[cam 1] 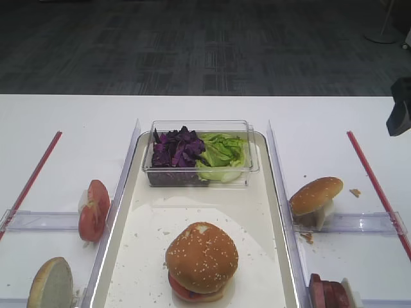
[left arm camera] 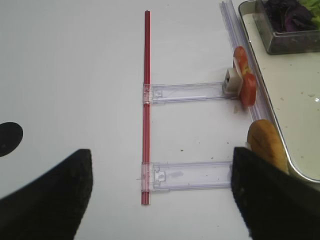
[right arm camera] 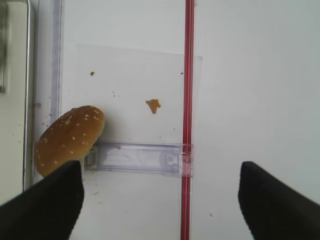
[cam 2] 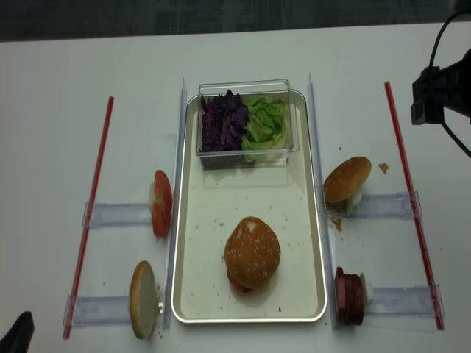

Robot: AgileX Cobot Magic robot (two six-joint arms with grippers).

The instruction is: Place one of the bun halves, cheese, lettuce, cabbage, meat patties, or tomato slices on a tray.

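golden seeded bun top [cam 1: 201, 257] with pale bare patch, sitting on tomato stack, near end of tray [cam 1: 138, 256]. right gripper [right arm camera: 160, 200] wide open, empty. left gripper [left arm camera: 160, 195] likewise.

The right gripper [right arm camera: 160, 200] points straight down, its two dark fingers [right arm camera: 42, 205] spread wide at the lower corners of the right wrist view, with nothing between them. In the exterior high views the right arm [cam 2: 441, 92] is a dark mass at the far right edge, raised. The left gripper [left arm camera: 160, 200] is tilted far off straight down, its fingers [left arm camera: 47, 200] wide apart and holding nothing. Only a dark tip of the left arm [cam 2: 18, 334] shows at the lower left corner of the realsense view.
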